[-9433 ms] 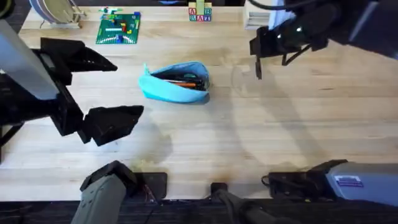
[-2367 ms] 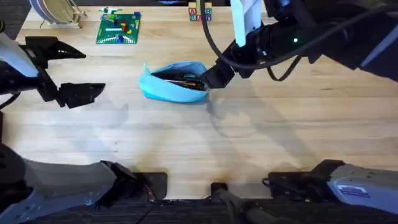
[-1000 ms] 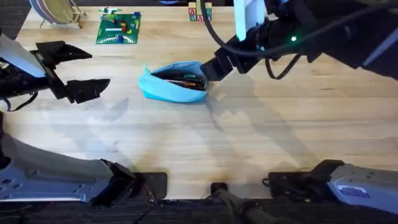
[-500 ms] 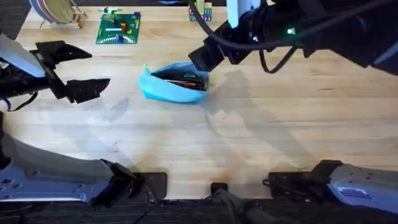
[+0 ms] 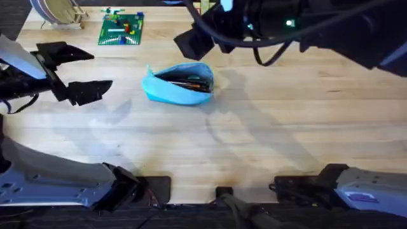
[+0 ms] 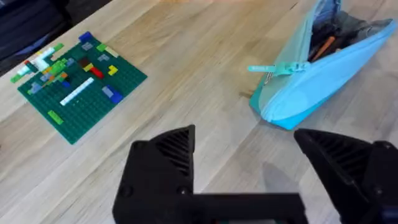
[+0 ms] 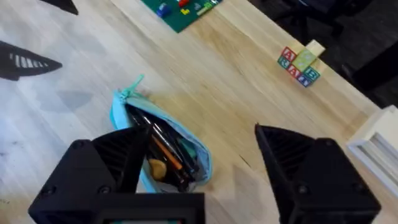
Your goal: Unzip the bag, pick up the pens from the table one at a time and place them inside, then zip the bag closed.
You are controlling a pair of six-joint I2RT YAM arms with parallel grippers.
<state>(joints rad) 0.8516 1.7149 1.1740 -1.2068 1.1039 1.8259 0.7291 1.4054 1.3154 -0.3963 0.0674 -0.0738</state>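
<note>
Tool [image 7: 199,165] spread above unzipped bag [image 7: 163,152], pens [image 7: 163,149] inside.

Wide open wood across the near half of the table [image 5: 254,152], nothing lying there, plenty of passage from either side. The bag [image 5: 178,84] sits mid-table, mouth gaping, the pens [image 7: 163,149] inside it. The right gripper [image 5: 194,43] hangs spread just beyond the bag, its arm blocking the far right. The left gripper [image 5: 71,71] is parted wide at the left, with a clear strip of table between it and the bag. Far edge is cluttered: green brick plate [image 5: 121,28], letter blocks [image 7: 300,64].
</note>
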